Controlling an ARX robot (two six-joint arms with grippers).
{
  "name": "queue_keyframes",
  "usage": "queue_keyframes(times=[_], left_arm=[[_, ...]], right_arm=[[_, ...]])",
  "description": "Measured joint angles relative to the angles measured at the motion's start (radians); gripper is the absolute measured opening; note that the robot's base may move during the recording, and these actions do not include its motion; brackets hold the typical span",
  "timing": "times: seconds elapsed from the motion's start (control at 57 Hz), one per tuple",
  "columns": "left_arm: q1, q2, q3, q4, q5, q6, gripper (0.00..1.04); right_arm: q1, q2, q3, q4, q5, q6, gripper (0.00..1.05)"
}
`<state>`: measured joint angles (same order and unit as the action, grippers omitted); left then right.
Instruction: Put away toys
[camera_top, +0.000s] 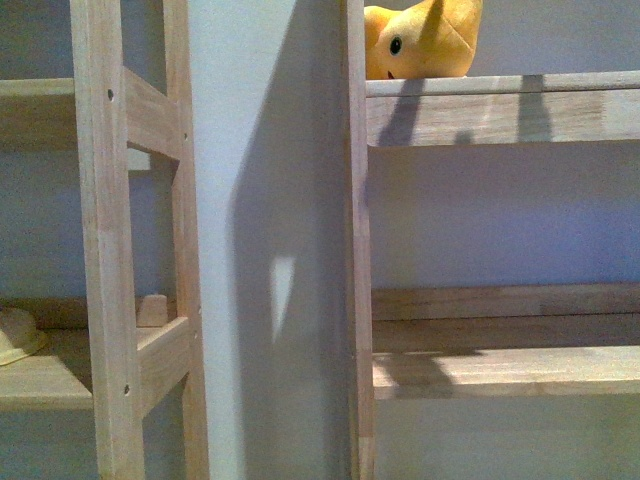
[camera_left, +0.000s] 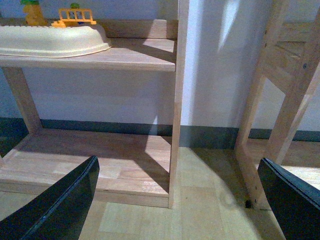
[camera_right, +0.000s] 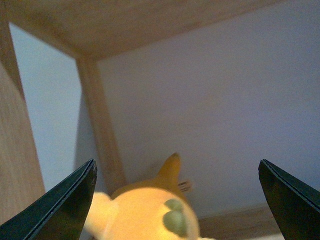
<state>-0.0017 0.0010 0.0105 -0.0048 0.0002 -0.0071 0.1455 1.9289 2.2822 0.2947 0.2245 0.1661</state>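
Plush toy sits on upper shelf

Plush toy (camera_top: 422, 40), yellow-orange with a black bead eye, rests on the upper shelf (camera_top: 500, 85) of the right-hand wooden rack, tight against the rack's upright post; the top of the frame cuts off its upper part. The lower shelf (camera_top: 505, 370) of the same rack shows only bare wood and shadow. On the left-hand rack, a cream dome base (camera_top: 18, 335) is half cut off by the frame edge. The left wrist camera shows that base (camera_left: 52, 40) on a shelf, carrying small yellow-and-green pieces (camera_left: 75, 16), too small to make out clearly. The left gripper (camera_left: 177, 200) has its fingers spread wide over the floor (camera_left: 210, 210), holding nothing. The right gripper (camera_right: 175, 200) also has its fingers wide apart, with the blurred plush toy (camera_right: 145, 212) between them but touching neither.
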Motion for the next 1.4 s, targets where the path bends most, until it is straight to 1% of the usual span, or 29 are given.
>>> queue_keyframes(times=[0.07, 0.123, 0.228, 0.316, 0.421, 0.456, 0.649, 0.859, 0.894, 0.999, 1.227, 1.368, 1.403], left_arm=[[0.0, 0.0, 0.0, 0.0, 0.0, 0.0, 0.98], [0.0, 0.0, 0.0, 0.0, 0.0, 0.0, 0.98], [0.0, 0.0, 0.0, 0.0, 0.0, 0.0, 0.98], [0.0, 0.0, 0.0, 0.0, 0.0, 0.0, 0.98], [0.0, 0.0, 0.0, 0.0, 0.0, 0.0, 0.98], [0.0, 0.0, 0.0, 0.0, 0.0, 0.0, 0.98], [0.0, 0.0, 0.0, 0.0, 0.0, 0.0, 0.98], [0.0, 0.0, 0.0, 0.0, 0.0, 0.0, 0.98], [0.0, 0.0, 0.0, 0.0, 0.0, 0.0, 0.98], [0.0, 0.0, 0.0, 0.0, 0.0, 0.0, 0.98], [0.0, 0.0, 0.0, 0.0, 0.0, 0.0, 0.98], [0.0, 0.0, 0.0, 0.0, 0.0, 0.0, 0.98], [0.0, 0.0, 0.0, 0.0, 0.0, 0.0, 0.98]], right_arm=[[-0.002, -0.1, -0.153, 0.08, 0.044, -0.042, 0.98], [-0.005, -0.193, -0.307, 0.159, 0.075, -0.08, 0.98], [-0.014, -0.341, -0.567, 0.269, 0.109, -0.123, 0.98], [-0.029, -0.462, -0.767, 0.319, 0.121, -0.137, 0.98], [-0.056, -0.607, -0.969, 0.327, 0.118, -0.136, 0.98], [-0.07, -0.673, -1.051, 0.321, 0.111, -0.13, 0.98], [-0.105, -0.942, -1.356, 0.256, 0.064, -0.079, 0.98], [-0.101, -1.208, -1.626, 0.183, 0.053, -0.034, 0.98], [-0.09, -1.274, -1.682, 0.143, 0.053, -0.013, 0.98], [-0.034, -1.423, -1.817, 0.079, 0.095, 0.023, 0.98], [0.096, -1.643, -1.995, -0.046, 0.169, 0.059, 0.98], [0.126, -1.707, -2.059, -0.061, 0.204, 0.062, 0.98], [0.125, -1.722, -2.073, -0.093, 0.202, 0.069, 0.98]])
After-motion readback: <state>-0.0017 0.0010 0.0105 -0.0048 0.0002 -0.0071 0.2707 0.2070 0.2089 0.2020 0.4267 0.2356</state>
